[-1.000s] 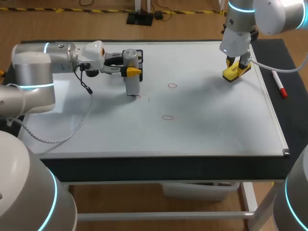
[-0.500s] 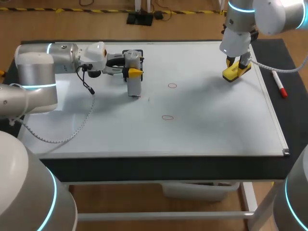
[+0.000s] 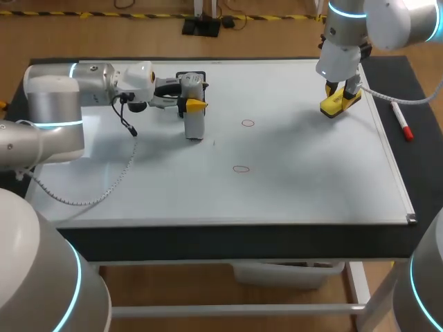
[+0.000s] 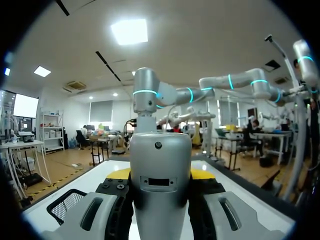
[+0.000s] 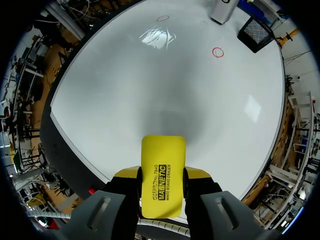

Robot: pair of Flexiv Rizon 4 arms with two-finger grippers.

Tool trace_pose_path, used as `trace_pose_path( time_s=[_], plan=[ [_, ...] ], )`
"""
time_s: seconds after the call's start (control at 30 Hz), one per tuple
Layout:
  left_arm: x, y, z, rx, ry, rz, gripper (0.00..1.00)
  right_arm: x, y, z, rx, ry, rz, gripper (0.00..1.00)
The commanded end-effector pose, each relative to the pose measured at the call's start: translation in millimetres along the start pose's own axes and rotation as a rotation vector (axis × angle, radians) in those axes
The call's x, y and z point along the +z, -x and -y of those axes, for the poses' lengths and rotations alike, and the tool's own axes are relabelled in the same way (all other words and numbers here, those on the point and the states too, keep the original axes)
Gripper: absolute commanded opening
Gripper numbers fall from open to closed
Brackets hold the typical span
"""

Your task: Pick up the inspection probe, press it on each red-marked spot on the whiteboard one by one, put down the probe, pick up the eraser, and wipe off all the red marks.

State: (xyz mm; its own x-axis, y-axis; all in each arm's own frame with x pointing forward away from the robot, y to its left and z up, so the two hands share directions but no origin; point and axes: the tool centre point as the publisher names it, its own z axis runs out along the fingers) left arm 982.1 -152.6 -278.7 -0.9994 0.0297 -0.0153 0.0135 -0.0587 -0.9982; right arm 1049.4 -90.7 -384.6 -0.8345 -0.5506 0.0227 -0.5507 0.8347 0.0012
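My left gripper (image 3: 192, 104) is shut on the silver inspection probe (image 3: 193, 126), which stands upright with its foot on the whiteboard (image 3: 297, 180). In the left wrist view the probe (image 4: 160, 170) fills the space between the fingers of the left gripper (image 4: 160, 200). Two red circles (image 3: 248, 123) (image 3: 240, 169) show to the right of the probe. At the board's back right, my right gripper (image 3: 339, 104) is shut on the yellow eraser (image 3: 341, 102), held just above the board. The eraser (image 5: 162, 182) sits between the fingers of the right gripper (image 5: 161, 197), with the red circles (image 5: 217, 52) (image 5: 162, 18) ahead.
A black mesh holder (image 3: 201, 76) sits at the board's back edge behind the probe. A red-capped marker pen (image 3: 402, 121) lies on the dark table right of the whiteboard's frame.
The left arm has shifted the probe a little to the right, and its foot now covers the small red mark that showed beside it. The right arm and eraser have not moved.
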Motion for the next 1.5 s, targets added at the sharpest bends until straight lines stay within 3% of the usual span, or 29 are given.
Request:
trace_pose_path(
  time_s=[0.03,1.17,1.5],
  plan=[
    [-0.1,2.0,-1.8,0.001,-0.003,-0.001,0.00,-1.3,1.4,0.8,-0.001,-0.003,-0.007,0.00],
    [-0.9,-2.3,-5.1,0.001,0.007,0.001,0.00,-1.3,1.4,0.8,-0.001,-0.003,-0.007,0.00],
    [-3.9,-1.2,10.8,0.016,-0.002,0.025,0.00,-1.3,1.4,0.8,-0.001,-0.003,-0.007,0.00]
  ],
)
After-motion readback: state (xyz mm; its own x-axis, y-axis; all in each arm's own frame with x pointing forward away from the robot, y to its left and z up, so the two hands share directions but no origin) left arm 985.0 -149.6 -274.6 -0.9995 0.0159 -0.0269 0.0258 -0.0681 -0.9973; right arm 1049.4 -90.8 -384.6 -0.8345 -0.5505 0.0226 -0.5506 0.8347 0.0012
